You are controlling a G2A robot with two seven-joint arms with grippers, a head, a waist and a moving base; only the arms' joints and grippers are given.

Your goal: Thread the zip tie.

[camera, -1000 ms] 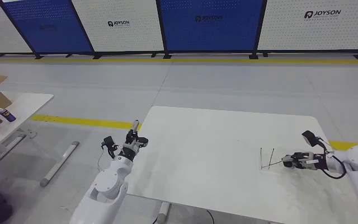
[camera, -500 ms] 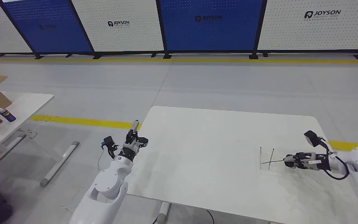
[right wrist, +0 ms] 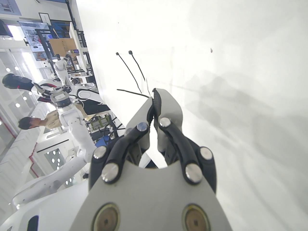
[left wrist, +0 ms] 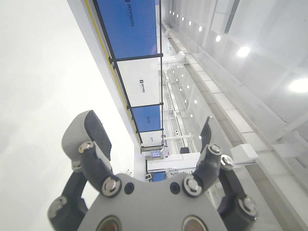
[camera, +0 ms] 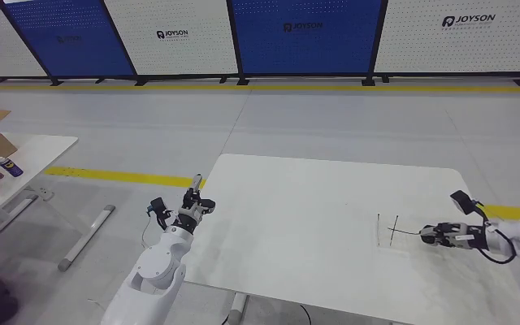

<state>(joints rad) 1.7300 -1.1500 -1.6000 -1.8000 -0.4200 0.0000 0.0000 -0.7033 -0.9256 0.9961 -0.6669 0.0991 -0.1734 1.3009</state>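
Overhead, zip tie [camera: 402, 236] thin line; wrist view: right end effector [right wrist: 154, 94] pinching it.

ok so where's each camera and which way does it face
Top view: above the arms, looking down at the white rectangular table; both arms show.
Left wrist view: on that wrist, facing blue wall panels and ceiling; open left gripper shows.
Right wrist view: on that wrist, facing across the table; right gripper pinches a thin black plastic zip tie.
Shared: top and right wrist views both show that tie.
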